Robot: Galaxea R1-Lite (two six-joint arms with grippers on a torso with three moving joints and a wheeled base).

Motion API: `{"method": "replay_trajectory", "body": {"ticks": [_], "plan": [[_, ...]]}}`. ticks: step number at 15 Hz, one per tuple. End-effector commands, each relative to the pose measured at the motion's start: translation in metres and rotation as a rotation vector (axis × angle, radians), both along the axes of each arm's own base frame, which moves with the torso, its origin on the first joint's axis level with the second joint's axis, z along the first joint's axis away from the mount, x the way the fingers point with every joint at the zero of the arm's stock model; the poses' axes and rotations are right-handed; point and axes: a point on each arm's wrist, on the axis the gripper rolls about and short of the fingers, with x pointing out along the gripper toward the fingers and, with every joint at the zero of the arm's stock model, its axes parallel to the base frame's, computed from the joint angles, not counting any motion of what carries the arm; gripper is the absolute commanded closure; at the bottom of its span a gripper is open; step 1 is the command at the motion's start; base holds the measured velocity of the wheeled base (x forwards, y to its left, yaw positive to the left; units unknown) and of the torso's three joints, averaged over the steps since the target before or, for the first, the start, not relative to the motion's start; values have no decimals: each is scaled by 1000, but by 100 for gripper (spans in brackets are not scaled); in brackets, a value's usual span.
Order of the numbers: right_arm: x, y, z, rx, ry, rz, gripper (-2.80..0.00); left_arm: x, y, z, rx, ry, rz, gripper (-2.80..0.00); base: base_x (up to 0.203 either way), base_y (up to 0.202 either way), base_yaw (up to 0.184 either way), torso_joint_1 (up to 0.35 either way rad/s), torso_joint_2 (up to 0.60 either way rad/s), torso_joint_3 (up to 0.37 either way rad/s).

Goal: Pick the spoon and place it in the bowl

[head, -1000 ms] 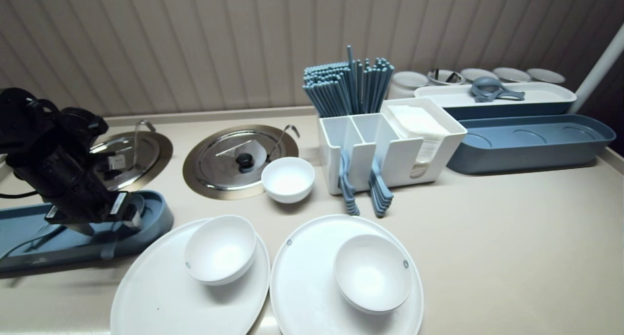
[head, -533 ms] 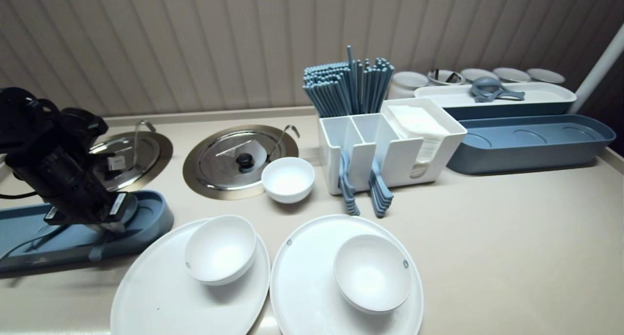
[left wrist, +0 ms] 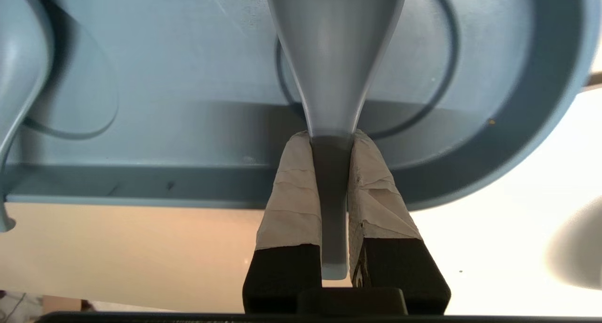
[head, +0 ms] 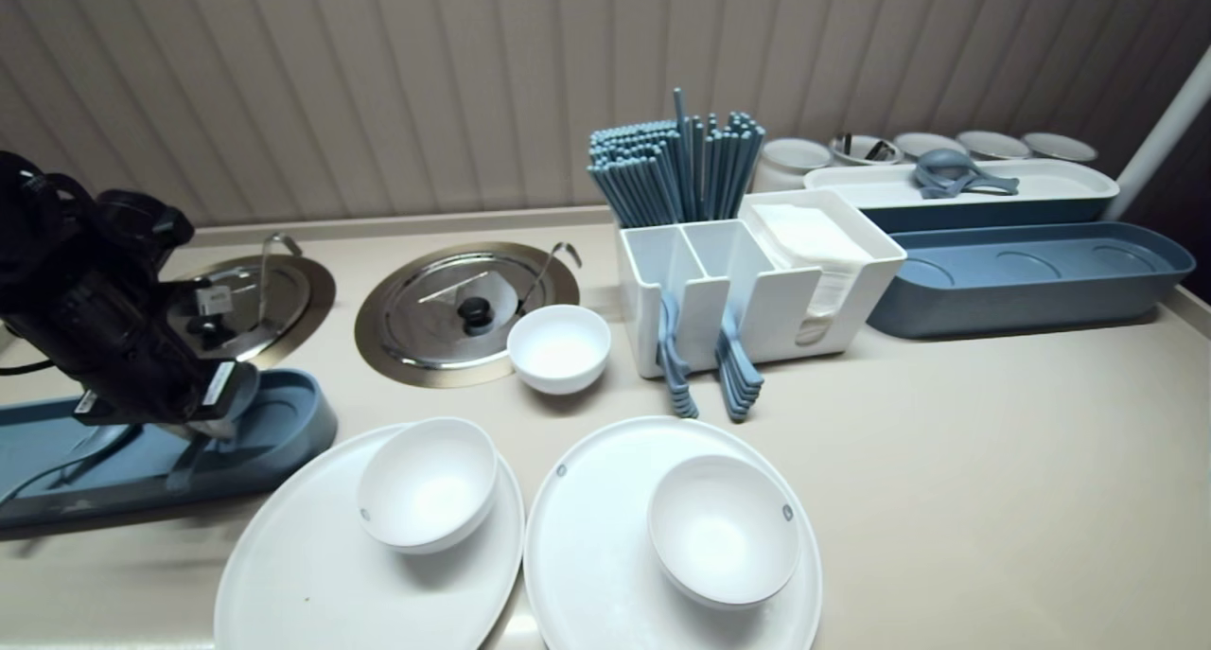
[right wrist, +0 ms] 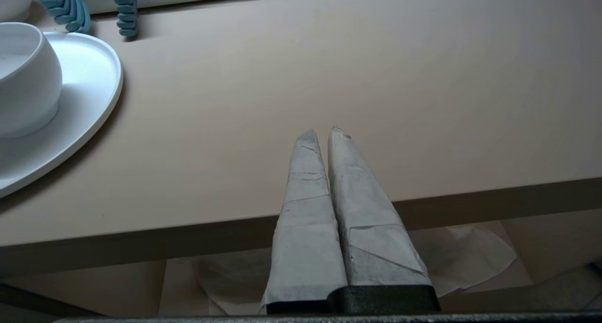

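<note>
Beige counter (head: 946,461), blue tray (head: 303,430); left gripper (left wrist: 331,137) tight on a grey spoon (left wrist: 334,69), grip clear only from the wrist view.

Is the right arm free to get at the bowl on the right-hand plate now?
Probably yes: the right gripper, shut and empty, sits off the front edge of the counter, and only bare surface lies between it and the bowl on its plate.

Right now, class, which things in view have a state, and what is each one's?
left gripper, shut on the spoon's handle.
spoon, gripped, over the blue tray.
right gripper, shut, empty.
steel lid, in place, closed.
left plate's bowl, upright, empty.
right plate's bowl, upright, empty.
chopsticks, standing upright in the caddy.
</note>
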Motion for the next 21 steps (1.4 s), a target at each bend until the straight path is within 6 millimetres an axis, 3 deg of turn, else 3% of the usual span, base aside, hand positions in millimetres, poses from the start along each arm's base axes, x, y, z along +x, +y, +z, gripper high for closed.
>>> {"method": "replay_trajectory", "body": {"ticks": [1, 6, 9, 12, 17, 21], "plan": [[0, 0, 0, 0, 1, 0, 0, -10, -1, 16, 4, -50, 0, 0, 0, 0, 0, 0, 0, 0], [0, 0, 0, 0, 1, 0, 0, -25, -4, 36, 0, -123, 1, 0, 0, 0, 0, 0, 0, 0], [0, 0, 0, 0, 1, 0, 0, -41, -11, 58, -69, -213, -50, 0, 0, 0, 0, 0, 0, 0], [0, 0, 0, -1, 1, 0, 0, -44, -39, 67, -89, -245, -164, 0, 0, 0, 0, 0, 0, 0], [0, 0, 0, -3, 3, -1, 0, -55, -103, 81, -85, -251, -448, 0, 0, 0, 0, 0, 0, 0], [0, 0, 0, -3, 3, -1, 0, -54, -138, 67, -48, -182, -673, 0, 0, 0, 0, 0, 0, 0]]}}
